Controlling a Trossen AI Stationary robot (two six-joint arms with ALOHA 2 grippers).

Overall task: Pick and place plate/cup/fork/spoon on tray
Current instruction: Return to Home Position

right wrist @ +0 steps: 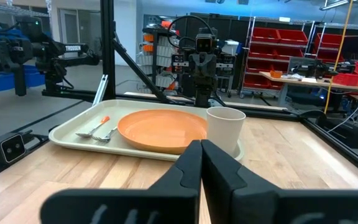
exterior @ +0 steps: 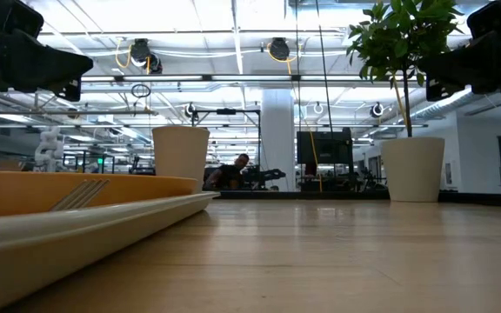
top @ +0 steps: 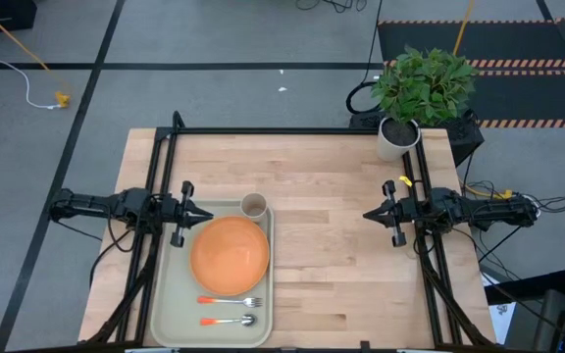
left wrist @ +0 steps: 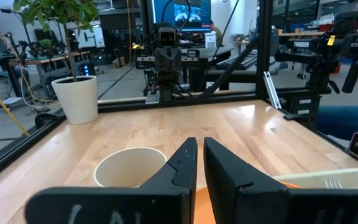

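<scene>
The pale tray [top: 170, 294] lies at the table's left. On it rest the orange plate [top: 230, 254], the tan cup [top: 253, 206] upright at the far corner, the fork [top: 231, 301] and the spoon [top: 229, 321] at the near end. My left gripper [top: 210, 215] hovers shut above the tray's far left part, empty. My right gripper [top: 367, 214] hovers shut over the table's right half, empty. The right wrist view shows the tray [right wrist: 67, 134], plate [right wrist: 163, 129], cup [right wrist: 225, 130] and cutlery [right wrist: 98, 129].
A white pot [top: 396, 137] with a green plant [top: 425, 80] stands at the table's far right corner. A black frame [top: 292, 130] runs along the table's far edge and sides. Bare wood [top: 332, 255] lies between the tray and my right gripper.
</scene>
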